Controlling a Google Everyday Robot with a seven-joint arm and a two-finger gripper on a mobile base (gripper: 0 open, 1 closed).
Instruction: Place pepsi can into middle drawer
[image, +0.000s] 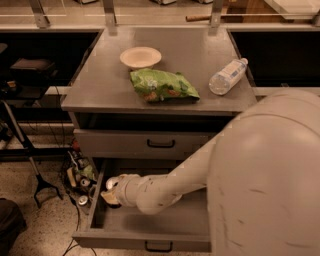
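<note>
Placement looks to be the step in hand: the hand sits low inside the open middle drawer, close against its left wall. I cannot tell its grip. The pepsi can is not to be made out, likely hidden at the hand. Next, I'd judge, a release onto the drawer bottom, then a clean lift out.

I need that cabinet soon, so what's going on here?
The robot's arm reaches down into the open middle drawer, its gripper low at the drawer's left side. The pepsi can isn't clearly visible there. A bowl, a chip bag and a water bottle lie on the cabinet top.
</note>
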